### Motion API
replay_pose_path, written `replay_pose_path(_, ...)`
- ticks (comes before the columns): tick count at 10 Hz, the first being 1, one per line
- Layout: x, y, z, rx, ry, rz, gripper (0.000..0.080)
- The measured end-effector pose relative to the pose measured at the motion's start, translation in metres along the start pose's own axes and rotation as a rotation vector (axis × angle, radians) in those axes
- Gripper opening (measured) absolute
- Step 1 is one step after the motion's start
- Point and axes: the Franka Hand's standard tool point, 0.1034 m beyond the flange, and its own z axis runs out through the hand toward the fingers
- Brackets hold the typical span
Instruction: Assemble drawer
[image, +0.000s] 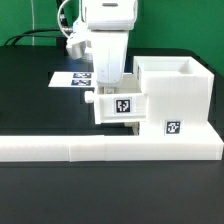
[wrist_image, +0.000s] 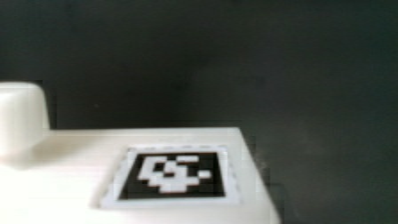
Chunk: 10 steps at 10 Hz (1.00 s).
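The large white housing stands at the exterior view's right, with a tag low on its front face. One small tray with a tag and a knob sits against the housing's left side, seemingly partly inside it. My gripper comes down from above into the open tray. Its white fingers blend with the tray, so their spacing is not readable. The wrist view shows a white surface with a tag and a rounded white part. The second tray is out of view.
The long low white L-shaped wall runs along the front, with the housing resting against it. The marker board lies flat on the black table behind the gripper. Cables hang at the back left.
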Motion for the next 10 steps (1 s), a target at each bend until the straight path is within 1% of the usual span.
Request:
replay_pose_path(5, 0.0004, 0.0011, 0.0014, -0.006, 0.000, -0.027, 0.0042)
replay_pose_path(7, 0.0006, 0.0012, 0.0006, 0.005, -0.004, -0.002, 0.0042)
replay_pose_path(9, 0.0001, 0.0012, 0.0006, 0.005, -0.003, -0.002, 0.0050)
replay_pose_path(10, 0.0004, 0.0014, -0.0004, 0.006, -0.004, -0.002, 0.0241)
